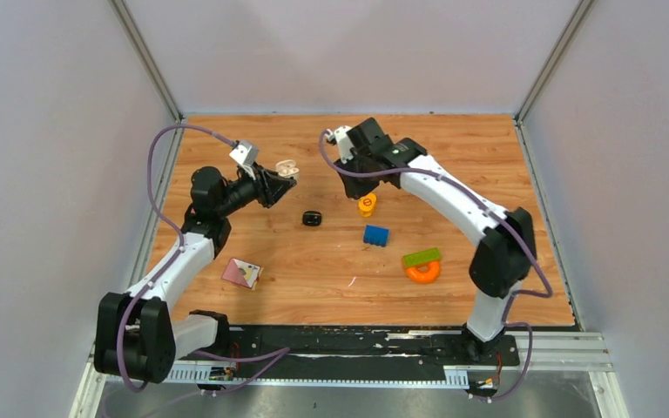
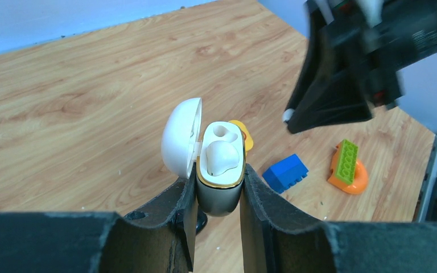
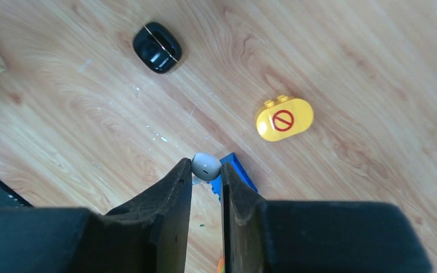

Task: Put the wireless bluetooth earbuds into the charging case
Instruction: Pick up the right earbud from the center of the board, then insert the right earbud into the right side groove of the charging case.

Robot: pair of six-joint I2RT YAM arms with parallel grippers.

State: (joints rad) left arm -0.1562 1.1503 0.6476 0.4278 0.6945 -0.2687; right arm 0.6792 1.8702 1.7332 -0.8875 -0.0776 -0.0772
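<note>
My left gripper is shut on an open white charging case with a gold rim, held above the table; its lid is swung left. One white earbud sits in the case and the other socket is bare. The case also shows in the top view. My right gripper is shut on a white earbud at its fingertips, held in the air to the right of the case; it is hidden in the top view. A closed black case lies on the table.
A yellow brick with a red no-entry sign, a blue brick and an orange arch with a green brick lie right of centre. A small pink box lies at the front left. Walls enclose the table.
</note>
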